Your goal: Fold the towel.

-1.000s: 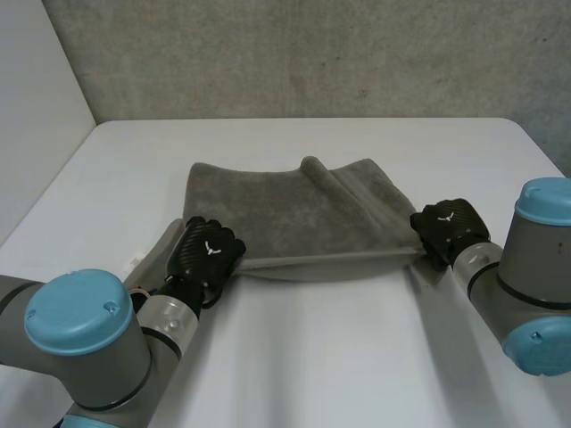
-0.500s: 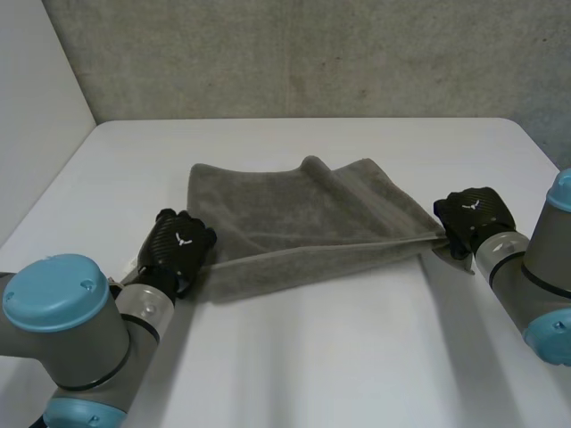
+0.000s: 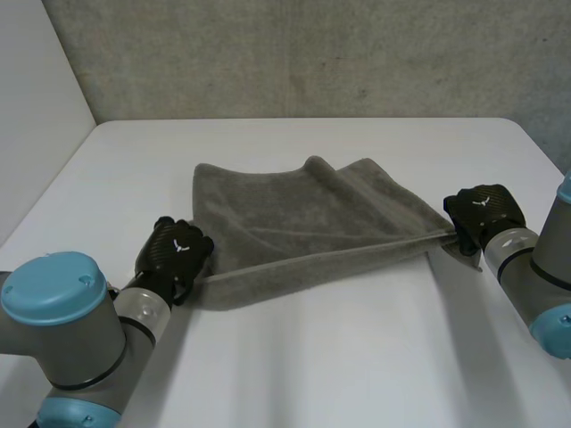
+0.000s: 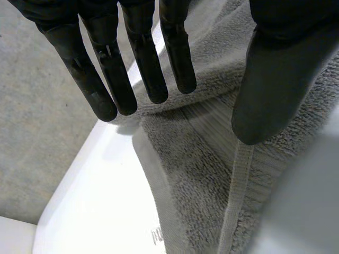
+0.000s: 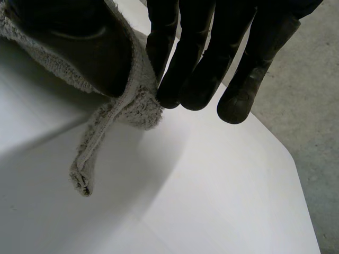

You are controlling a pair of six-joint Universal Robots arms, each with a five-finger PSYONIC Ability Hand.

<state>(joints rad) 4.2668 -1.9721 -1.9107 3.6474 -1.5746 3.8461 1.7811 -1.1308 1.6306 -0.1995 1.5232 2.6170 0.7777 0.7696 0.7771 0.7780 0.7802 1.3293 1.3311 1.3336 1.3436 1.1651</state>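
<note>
A: Any writing to log?
B: Little. A small white emblem (image 3: 185, 244) sits on the back of the left hand (image 3: 178, 254), and the same on the right hand (image 3: 482, 209): a shape, no letters. The left wrist view has a white tag (image 4: 157, 235) by the cloth's edge, with dark print too small to read.
A: Where's the towel?
B: The towel (image 3: 303, 214) is about mid-way across the white table (image 3: 312, 357). Its far part lies flat, and a rolled ridge (image 3: 335, 178) runs from the far edge toward the right hand. The near edge is lifted and drawn straight between the hands, left at the near-left corner, right at the near-right corner.
A: Grips?
B: Left: part open, with a gap between the straight fingers (image 4: 137, 74) and the thumb (image 4: 270, 90), the cloth not pinched. Right: cloth wraps over the thumb (image 5: 90, 53), with the fingers (image 5: 201, 69) closed against it. A short tail of the corner (image 5: 87, 169) hangs toward the tabletop.
A: Room to move?
B: White tabletop shows on every side of the towel, broadest on the near side between the arms. The table's far edge meets a rough grey wall (image 3: 312, 53). The towel is well apart from all the table's edges.
A: Fabric?
B: Grey terry with looped pile, and a flat ribbed band (image 4: 209, 124) beside a stitched hem (image 4: 233, 201)
</note>
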